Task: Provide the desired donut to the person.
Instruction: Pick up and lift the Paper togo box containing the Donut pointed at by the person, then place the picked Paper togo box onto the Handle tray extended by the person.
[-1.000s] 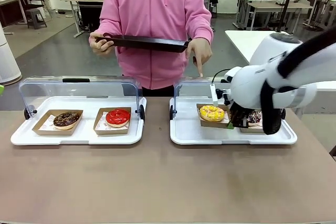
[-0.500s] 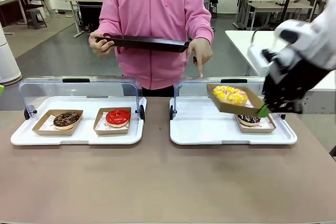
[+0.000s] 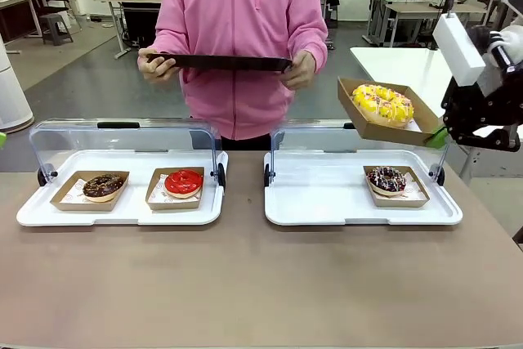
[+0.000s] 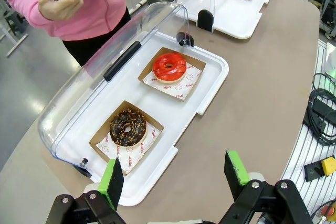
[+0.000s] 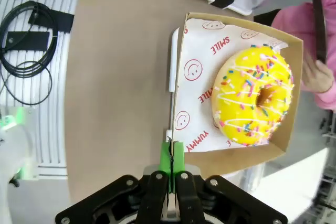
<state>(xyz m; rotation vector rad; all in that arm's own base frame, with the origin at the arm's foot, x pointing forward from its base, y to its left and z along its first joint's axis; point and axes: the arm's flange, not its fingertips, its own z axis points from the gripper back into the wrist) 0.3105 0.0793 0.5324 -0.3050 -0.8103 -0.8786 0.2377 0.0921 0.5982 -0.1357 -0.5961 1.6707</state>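
Front view: my right gripper is clamped on the near corner of a cardboard box, and the yellow donut rides inside it. The box is up in the air above the right display case, tilted. Across the table the person holds a dark tray level in both hands, well apart from the box. One sprinkled dark donut sits in the right case. The left display case has its lid up, with a chocolate donut and a red donut side by side in their own boxes.

Left wrist view: my left gripper hangs over the table edge beside the left case, jaws spread wide with nothing between the green pads. The chocolate donut lies nearest, the red one beyond it. One of the person's hands grips the tray at the top left.

Right wrist view: the pads are pressed together on the box wall, pinching cardboard and paper liner. The yellow donut, with white drizzle and coloured sprinkles, fills the far half of the box. A pink sleeve and a hand show at the right edge.
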